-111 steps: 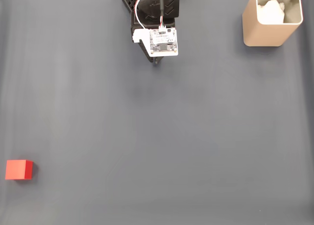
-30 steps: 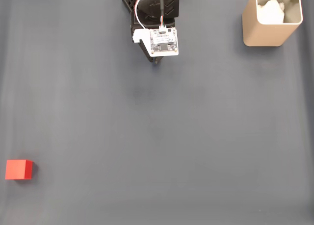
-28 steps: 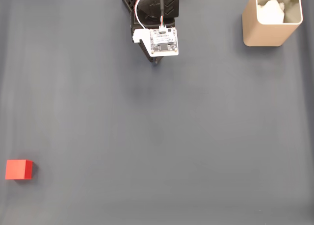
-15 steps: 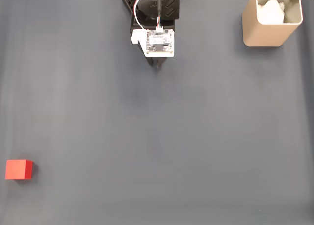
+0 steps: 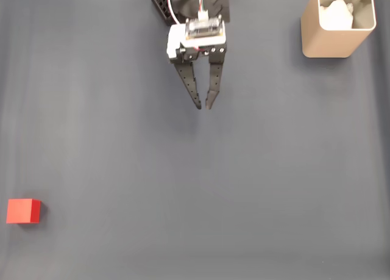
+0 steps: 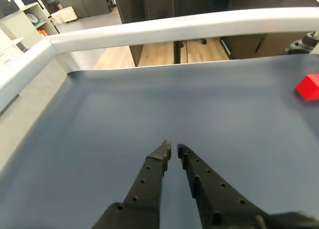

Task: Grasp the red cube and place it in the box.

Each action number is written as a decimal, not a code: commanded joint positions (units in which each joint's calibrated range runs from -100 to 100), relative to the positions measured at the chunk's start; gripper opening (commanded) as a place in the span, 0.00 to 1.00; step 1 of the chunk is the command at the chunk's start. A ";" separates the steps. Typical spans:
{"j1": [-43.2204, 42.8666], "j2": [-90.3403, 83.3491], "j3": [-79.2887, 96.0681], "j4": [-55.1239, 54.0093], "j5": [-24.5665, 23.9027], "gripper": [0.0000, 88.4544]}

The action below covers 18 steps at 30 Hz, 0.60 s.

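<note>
In the fixed view the gripper (image 5: 203, 106) sits in the upper middle of the frame, its two dark fingers pointing down the picture and converging so the tips are nearly together with only a slim gap; nothing is between them. The wrist view shows the same gripper (image 6: 172, 150) rising from the bottom edge, tips almost meeting above the bare grey mat (image 6: 99, 139).

The red cube (image 5: 24, 211) lies on the mat (image 5: 244, 188) at the lower left edge of the fixed view, well apart from the gripper, far down and to the left of the fingertips. In the wrist view the red cube (image 6: 309, 87) shows at the right edge, above and right of the tips.

The box (image 5: 332, 36) stands upright in the upper right corner of the fixed view, with something white (image 5: 337, 11) inside.
</note>
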 commanded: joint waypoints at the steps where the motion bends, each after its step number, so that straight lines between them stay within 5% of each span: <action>1: -0.69 7.17 -11.87 -1.33 0.49 0.01; 18: 5.70 38.89 -51.75 7.11 3.17 0.01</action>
